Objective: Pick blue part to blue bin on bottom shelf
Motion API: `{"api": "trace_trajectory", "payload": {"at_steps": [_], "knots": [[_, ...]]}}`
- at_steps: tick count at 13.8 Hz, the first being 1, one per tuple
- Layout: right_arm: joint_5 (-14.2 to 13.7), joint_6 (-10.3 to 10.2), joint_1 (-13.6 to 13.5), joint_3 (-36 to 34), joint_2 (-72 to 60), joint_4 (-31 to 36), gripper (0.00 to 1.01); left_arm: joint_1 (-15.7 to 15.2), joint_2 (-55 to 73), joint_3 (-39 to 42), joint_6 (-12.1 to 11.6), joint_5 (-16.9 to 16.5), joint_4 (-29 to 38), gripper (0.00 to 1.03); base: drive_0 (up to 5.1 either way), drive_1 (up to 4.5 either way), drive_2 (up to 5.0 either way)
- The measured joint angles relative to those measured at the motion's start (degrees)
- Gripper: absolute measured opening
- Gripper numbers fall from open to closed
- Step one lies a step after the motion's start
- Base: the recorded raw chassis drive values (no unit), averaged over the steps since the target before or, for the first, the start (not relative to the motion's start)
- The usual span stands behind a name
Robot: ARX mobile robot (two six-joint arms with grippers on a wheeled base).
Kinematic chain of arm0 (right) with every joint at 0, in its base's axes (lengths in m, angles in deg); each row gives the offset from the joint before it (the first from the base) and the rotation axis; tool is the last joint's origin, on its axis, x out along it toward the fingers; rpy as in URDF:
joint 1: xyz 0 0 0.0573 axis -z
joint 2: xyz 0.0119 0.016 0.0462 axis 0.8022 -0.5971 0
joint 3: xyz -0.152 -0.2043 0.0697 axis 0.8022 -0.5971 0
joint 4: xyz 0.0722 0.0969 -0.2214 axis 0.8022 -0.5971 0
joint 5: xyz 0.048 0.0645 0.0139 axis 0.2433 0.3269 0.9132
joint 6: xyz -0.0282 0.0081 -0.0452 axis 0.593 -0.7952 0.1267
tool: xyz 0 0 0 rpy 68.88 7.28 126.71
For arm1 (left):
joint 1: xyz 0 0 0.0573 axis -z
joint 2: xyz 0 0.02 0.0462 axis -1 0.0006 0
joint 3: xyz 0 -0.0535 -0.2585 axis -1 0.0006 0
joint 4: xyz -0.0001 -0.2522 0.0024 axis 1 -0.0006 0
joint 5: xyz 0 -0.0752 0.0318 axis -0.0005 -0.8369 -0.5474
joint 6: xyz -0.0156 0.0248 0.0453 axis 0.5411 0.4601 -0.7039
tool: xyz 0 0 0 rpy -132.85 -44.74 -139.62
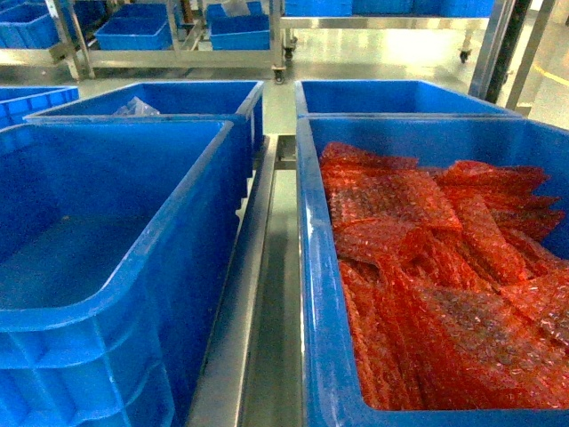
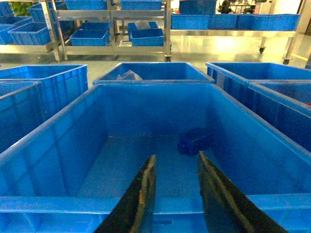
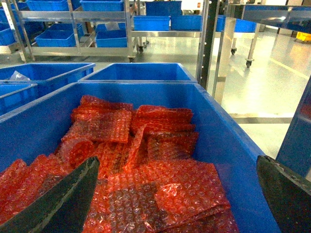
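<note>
The blue part [image 2: 194,141], a small dark-blue block, lies on the floor of the large blue bin [image 2: 53,145] near its far right corner. My left gripper [image 2: 177,155] hovers open over this bin's near rim, short of the part, with nothing between its fingers. My right gripper [image 3: 177,162] is wide open above another bin [image 3: 238,145] filled with red bubble-wrap bags [image 3: 146,145]. Blue bins [image 2: 90,36] stand on the bottom shelf of a metal rack [image 2: 114,48] in the background. Neither gripper shows in the head view, and the part is hidden there.
A metal rail [image 1: 240,294] runs between the left bin [image 1: 133,267] and the bag-filled bin [image 1: 316,294]. Two more blue bins [image 1: 178,102] [image 1: 391,96] stand behind them, one holding clear plastic [image 1: 133,108]. A dark upright post [image 3: 209,43] stands at the right.
</note>
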Motion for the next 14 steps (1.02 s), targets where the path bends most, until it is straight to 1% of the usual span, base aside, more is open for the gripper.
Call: {"api": "trace_trajectory", "payload": {"at_steps": [1, 2, 6, 8, 9, 10, 11, 14], "knots": [[0.0, 0.0, 0.0, 0.0, 0.0, 0.0, 0.98, 0.0, 0.0, 0.0, 0.0, 0.0, 0.0, 0.43, 0.0, 0.0, 0.0], [0.0, 0.0, 0.0, 0.0, 0.0, 0.0, 0.98, 0.0, 0.0, 0.0, 0.0, 0.0, 0.0, 0.52, 0.0, 0.0, 0.0], [0.0, 0.0, 0.0, 0.0, 0.0, 0.0, 0.98, 0.0, 0.0, 0.0, 0.0, 0.0, 0.0, 0.7, 0.0, 0.0, 0.0], [0.0, 0.0, 0.0, 0.0, 0.0, 0.0, 0.98, 0.0, 0.0, 0.0, 0.0, 0.0, 0.0, 0.75, 0.0, 0.0, 0.0], [0.0, 0.0, 0.0, 0.0, 0.0, 0.0, 0.98, 0.0, 0.0, 0.0, 0.0, 0.0, 0.0, 0.84, 0.0, 0.0, 0.0], [0.0, 0.0, 0.0, 0.0, 0.0, 0.0, 0.98, 0.0, 0.0, 0.0, 0.0, 0.0, 0.0, 0.97, 0.0, 0.0, 0.0], [0.0, 0.0, 0.0, 0.0, 0.0, 0.0, 0.98, 0.0, 0.0, 0.0, -0.1, 0.0, 0.0, 0.98, 0.0, 0.0, 0.0], [0.0, 0.0, 0.0, 0.0, 0.0, 0.0, 0.98, 0.0, 0.0, 0.0, 0.0, 0.0, 0.0, 0.98, 0.0, 0.0, 0.0]]}}
